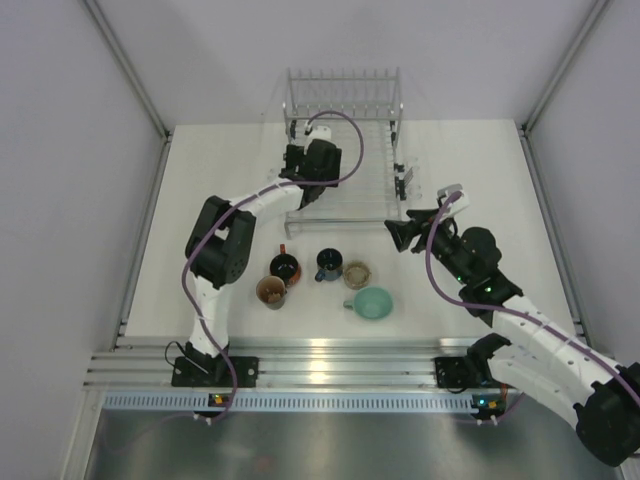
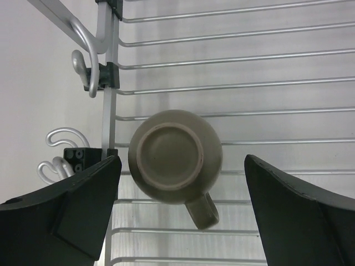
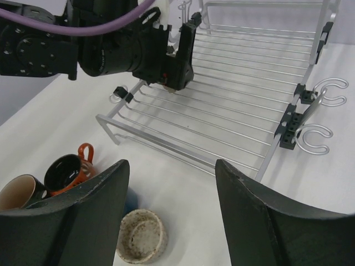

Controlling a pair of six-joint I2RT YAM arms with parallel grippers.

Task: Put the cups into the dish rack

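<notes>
Seeing left gripper (image 2: 183,166) spread above the racked mug (image 2: 175,158), we judge right gripper (image 3: 172,172) — spread too — nearer the cups (image 1: 328,264) left of it.

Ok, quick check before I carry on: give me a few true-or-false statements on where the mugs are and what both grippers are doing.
1. A beige mug lies upside down on the rack wires below the left gripper. True.
2. The left gripper is clamped on that mug. False: its jaws stand wide, clear of the mug on both sides.
3. The mint-green mug is in the rack. False: it stands on the table, the mug nearest the arm bases.
4. The dark blue mug is on the table, not yet loaded. True.
5. The right gripper holds a mug. False: it is open and empty, above the table near the rack.
</notes>
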